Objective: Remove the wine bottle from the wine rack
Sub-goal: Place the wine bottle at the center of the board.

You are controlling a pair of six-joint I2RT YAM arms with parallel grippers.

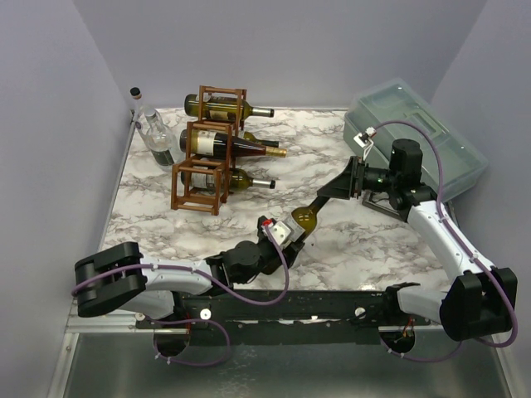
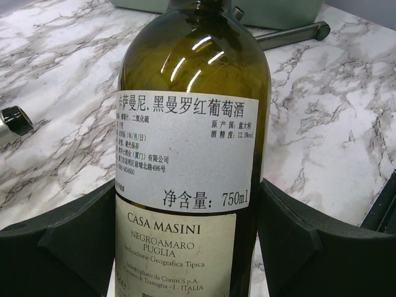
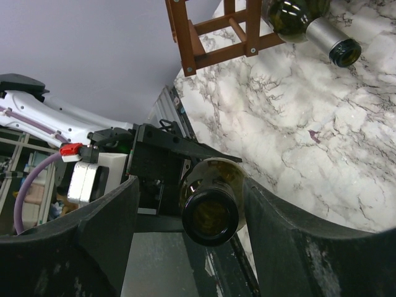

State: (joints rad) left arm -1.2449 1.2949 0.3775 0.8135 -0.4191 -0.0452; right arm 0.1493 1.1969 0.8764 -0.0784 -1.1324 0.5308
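Wine bottle in left gripper (tilted)

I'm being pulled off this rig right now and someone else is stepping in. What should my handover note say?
Left hand: shut on the wine bottle, on its body at the label.
Right hand: open around the neck, apparently not gripping.
Wine rack: back left of the table, four other bottles lying in it.
Done: the bottle is out of the rack, held between the arms.
Left: likely pass it to the right hand; placement spot not shown.
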